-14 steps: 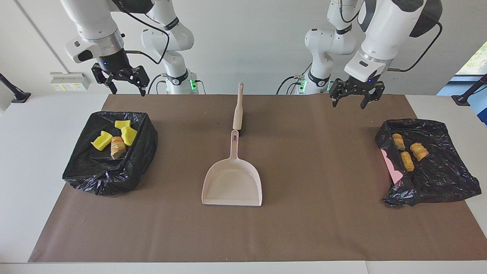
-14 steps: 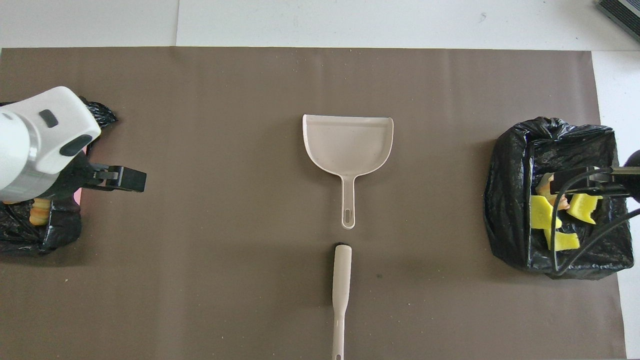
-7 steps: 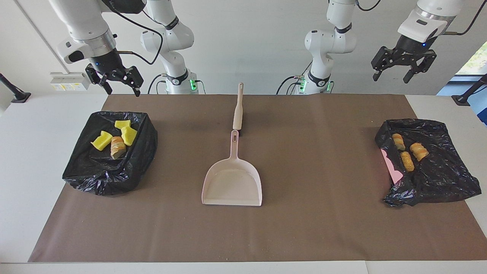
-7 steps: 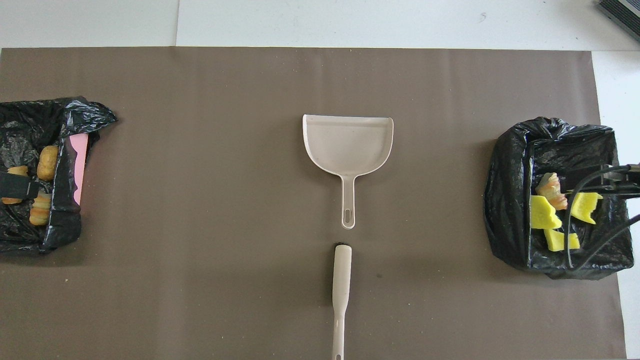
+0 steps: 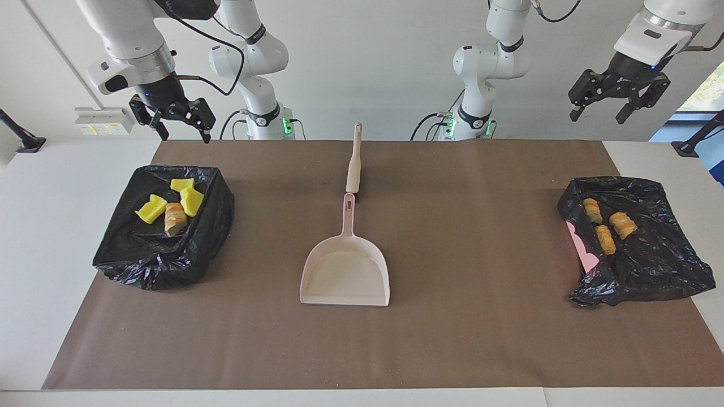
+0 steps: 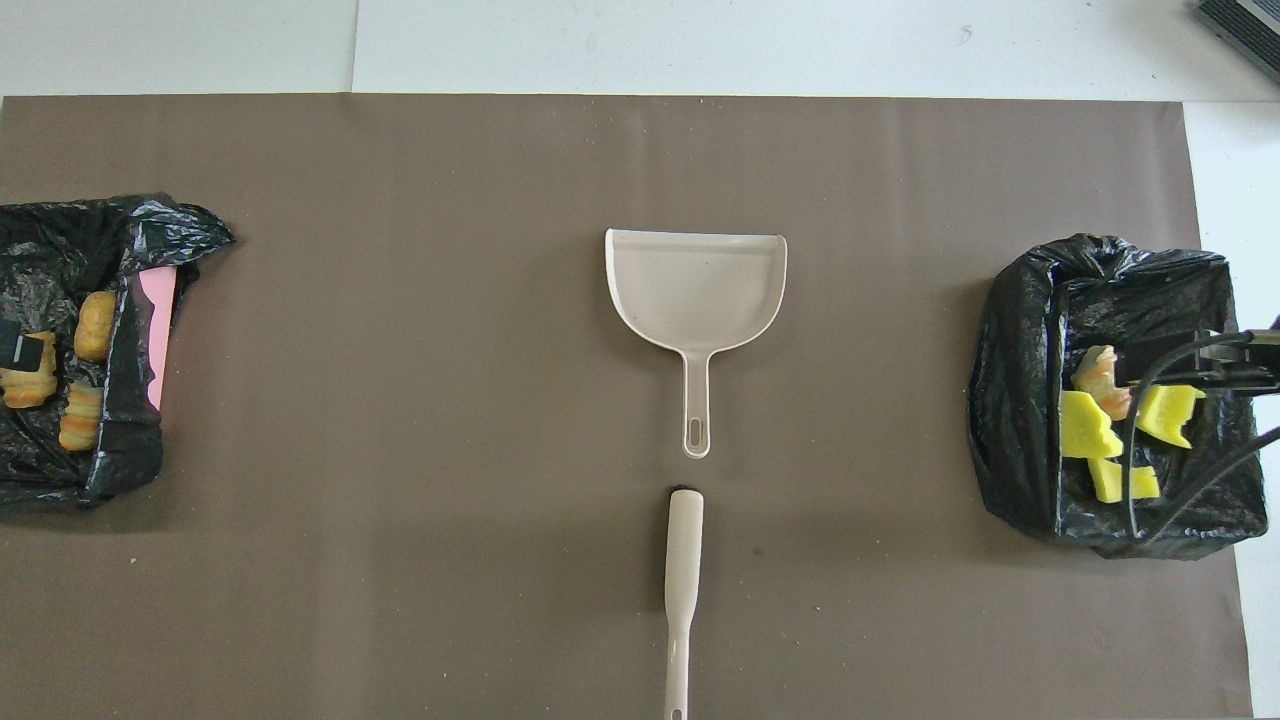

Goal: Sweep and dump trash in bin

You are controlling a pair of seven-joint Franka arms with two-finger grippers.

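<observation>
Toward the left of the facing view, four pieces of the trash lie inside a bin lined with a black bag [image 5: 164,249]: three yellow sponge chunks [image 5: 151,209] and one tan bread-like lump [image 5: 175,219], bunched together in the part of the bin nearer the robots. At the right edge of the same view, three more bread-like lumps [image 5: 608,225] rest in a second bag-lined bin [image 5: 650,265], whose pink wall [image 5: 582,249] shows where the bag has slipped. In the overhead view the two bins swap sides: the sponge chunks [image 6: 1088,438] sit at right, the three lumps [image 6: 60,385] at the left edge.

At the centre of the brown mat [image 5: 481,339] that covers the counter [image 5: 45,226], the pale pink dustpan [image 5: 346,274] lies flat with its handle pointing up the facing frame toward the robots. Just past the end of that handle lies the beige-handled brush [image 5: 354,161], in line with it and not touching.

High in the upper left of the facing view, the right gripper [image 5: 172,121] hangs over the counter's edge above the sponge bin, its jaws apart and holding nothing. In the upper right, the left gripper [image 5: 619,107] hangs raised above the other bin's end of the counter, jaws likewise apart and holding nothing.
</observation>
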